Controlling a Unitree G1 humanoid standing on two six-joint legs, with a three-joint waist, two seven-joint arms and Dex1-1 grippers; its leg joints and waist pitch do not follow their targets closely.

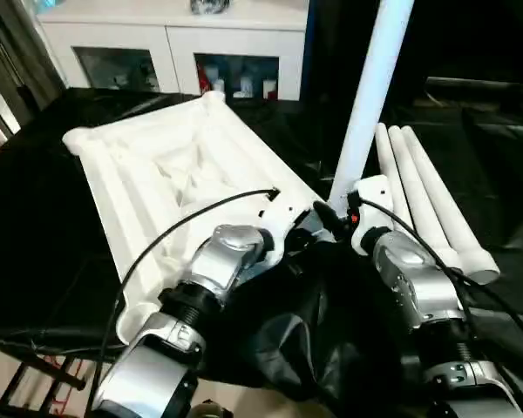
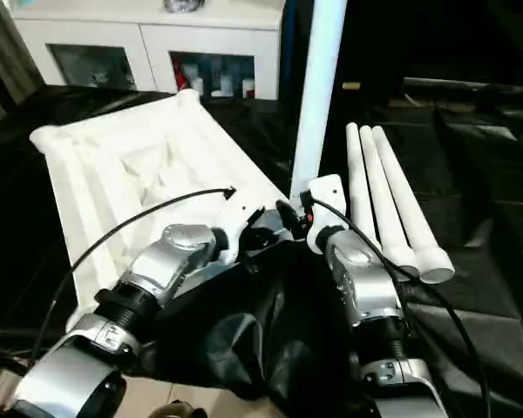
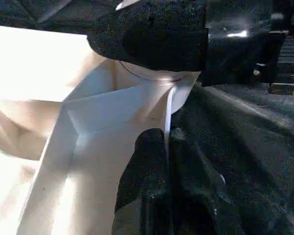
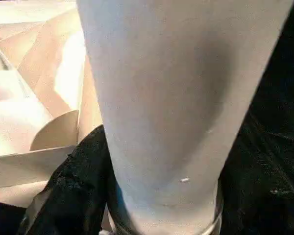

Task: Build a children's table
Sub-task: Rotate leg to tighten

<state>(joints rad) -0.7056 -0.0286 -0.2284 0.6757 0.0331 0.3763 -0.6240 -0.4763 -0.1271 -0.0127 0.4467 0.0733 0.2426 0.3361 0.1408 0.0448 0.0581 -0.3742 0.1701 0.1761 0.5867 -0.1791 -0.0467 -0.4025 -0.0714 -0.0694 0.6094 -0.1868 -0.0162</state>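
Standing upright, the white leg [image 1: 372, 87] rises from the near corner socket of the upturned children's table top [image 1: 157, 174], directly between the right gripper [image 4: 157, 215] fingers, which grasp its base. The left gripper [image 3: 166, 147], fingers clenched, pinches the socket's thin rim beside it.

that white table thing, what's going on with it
A two-armed robot is assembling a children's table. The white tabletop lies underside up on a black-draped work table. The left hand is shut on a thin edge of the tabletop at its near corner. The right hand is at the base of one leg standing upright at that corner. Three more legs lie side by side to the right, not yet fitted.
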